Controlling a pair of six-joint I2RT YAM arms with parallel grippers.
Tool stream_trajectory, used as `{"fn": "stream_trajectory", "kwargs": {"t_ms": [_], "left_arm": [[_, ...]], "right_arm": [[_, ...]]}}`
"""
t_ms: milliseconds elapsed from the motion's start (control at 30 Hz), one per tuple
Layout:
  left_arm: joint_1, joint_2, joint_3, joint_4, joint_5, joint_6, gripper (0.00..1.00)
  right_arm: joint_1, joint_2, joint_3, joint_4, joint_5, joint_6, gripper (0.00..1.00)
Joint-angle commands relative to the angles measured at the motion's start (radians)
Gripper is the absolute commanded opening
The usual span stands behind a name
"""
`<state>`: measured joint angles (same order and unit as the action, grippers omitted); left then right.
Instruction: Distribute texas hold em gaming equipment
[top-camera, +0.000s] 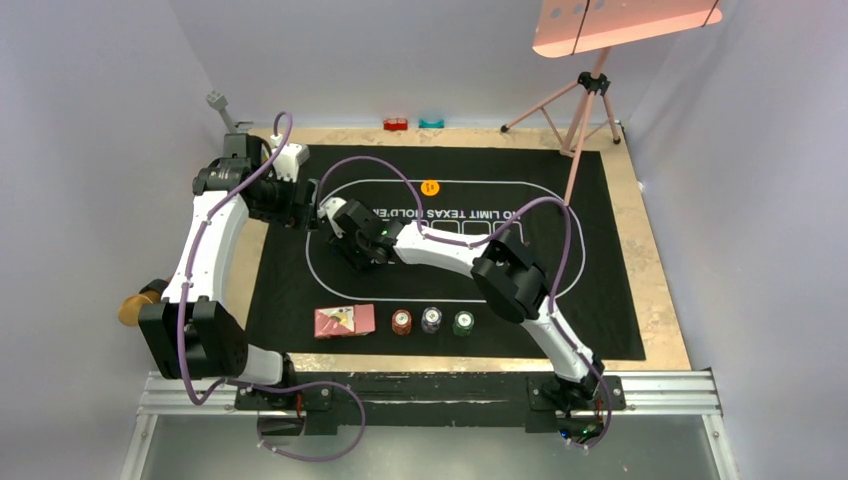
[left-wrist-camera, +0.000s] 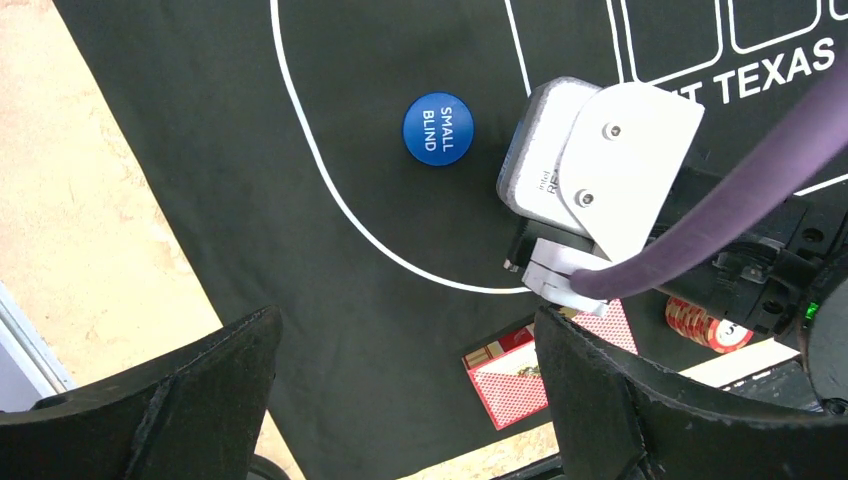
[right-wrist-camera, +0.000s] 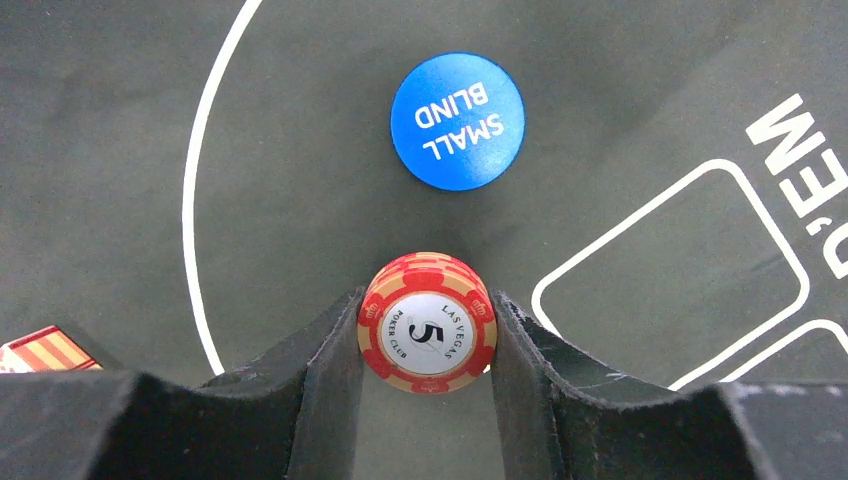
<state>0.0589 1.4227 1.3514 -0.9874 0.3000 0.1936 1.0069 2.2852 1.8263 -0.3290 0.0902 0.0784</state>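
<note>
Chip (right-wrist-camera: 427, 322) stack: red, pinched edgewise by right gripper (right-wrist-camera: 425, 305), likely meant as stake beside blind disc (right-wrist-camera: 457, 121).
Left gripper (left-wrist-camera: 407, 320): spread wide, empty, hovering clear.

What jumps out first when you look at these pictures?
A stack of red chips marked 5 is pinched in the right gripper, over the black mat. Just beyond it lies a bright blue disc reading SMALL BLIND. A red card deck lies beside three chip stacks at the mat's near edge.
</note>
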Motion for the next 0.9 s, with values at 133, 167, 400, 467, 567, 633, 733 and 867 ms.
{"fn": "stream_trajectory", "kwargs": {"t_ms": [133, 167, 400, 467, 567, 633, 733, 867], "left_arm": [[0.009, -0.035, 0.005, 0.02, 0.021, 0.0, 1.0], [0.009, -0.039, -0.002, 0.029, 0.026, 0.0, 1.0], [0.009, -0.058, -0.032, 0.045, 0.04, 0.008, 1.0], [0.007, -0.065, -0.039, 0.047, 0.049, 0.01, 1.0], [0.008, -0.073, -0.045, 0.051, 0.052, 0.012, 1.0], [0.008, -0.075, -0.047, 0.052, 0.053, 0.011, 1.0], [0.008, -0.078, -0.052, 0.052, 0.055, 0.013, 1.0], [0.008, -0.08, -0.05, 0.052, 0.049, 0.014, 1.0]], "right_arm": [[0.001, 0.005, 0.034, 0.028, 0.003, 0.001, 0.18], [0.001, 0.007, 0.035, 0.032, 0.003, -0.002, 0.2], [-0.005, 0.026, 0.041, 0.052, 0.01, -0.006, 0.34], [-0.005, 0.028, 0.041, 0.054, 0.011, -0.006, 0.45], [-0.005, 0.026, 0.036, 0.062, 0.017, -0.007, 0.63], [-0.008, 0.02, 0.033, 0.069, 0.016, -0.008, 0.71], [-0.011, 0.007, 0.034, 0.076, 0.013, -0.009, 0.75], [-0.012, -0.046, 0.033, 0.072, 0.026, -0.012, 0.76]]}}
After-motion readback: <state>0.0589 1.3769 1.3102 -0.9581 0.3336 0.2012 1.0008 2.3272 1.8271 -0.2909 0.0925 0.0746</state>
